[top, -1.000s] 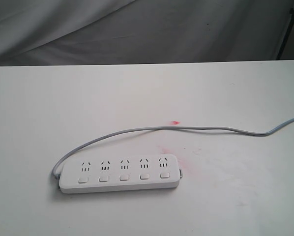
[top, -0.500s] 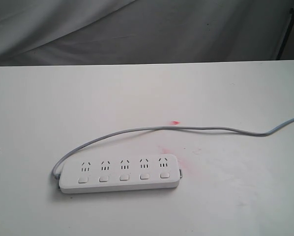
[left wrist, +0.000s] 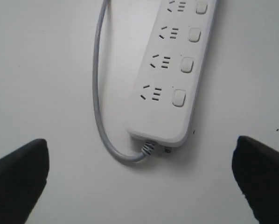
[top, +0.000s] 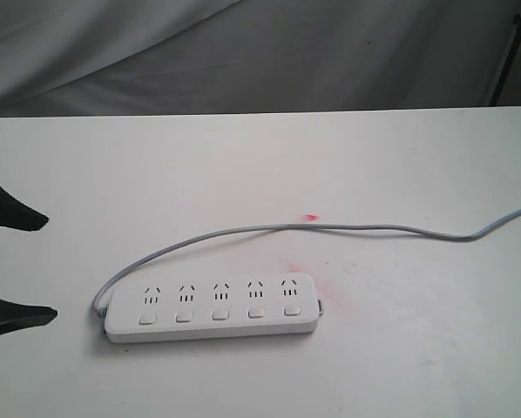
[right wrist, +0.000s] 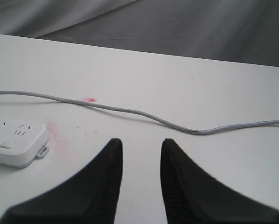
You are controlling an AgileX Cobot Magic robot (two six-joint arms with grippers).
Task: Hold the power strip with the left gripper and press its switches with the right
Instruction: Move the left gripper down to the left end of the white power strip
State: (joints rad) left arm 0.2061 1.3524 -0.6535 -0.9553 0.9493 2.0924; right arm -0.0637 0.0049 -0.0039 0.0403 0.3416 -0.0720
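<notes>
The white power strip (top: 213, 306) lies flat on the table, its row of switches (top: 219, 315) along the near side. Its grey cord (top: 365, 227) leaves the left end and loops back to the right. My left gripper (top: 41, 266) reaches in from the left edge, open wide, short of the strip's left end and touching nothing. In the left wrist view the power strip's cord end (left wrist: 170, 70) lies ahead of the left gripper (left wrist: 140, 182), with a switch (left wrist: 178, 97) in sight. The right gripper (right wrist: 140, 145) is open with a narrow gap, over bare table, right of the strip's end (right wrist: 13, 142).
A pink stain (top: 304, 270) and a small red mark (top: 310, 217) are on the white table near the strip's right end. Grey cloth (top: 243, 52) hangs behind the table's far edge. A black stand (top: 507, 61) is at the back right.
The left gripper's two black fingers have come into the exterior view from the left edge, moving right toward the strip. The strip and cord have not moved.
</notes>
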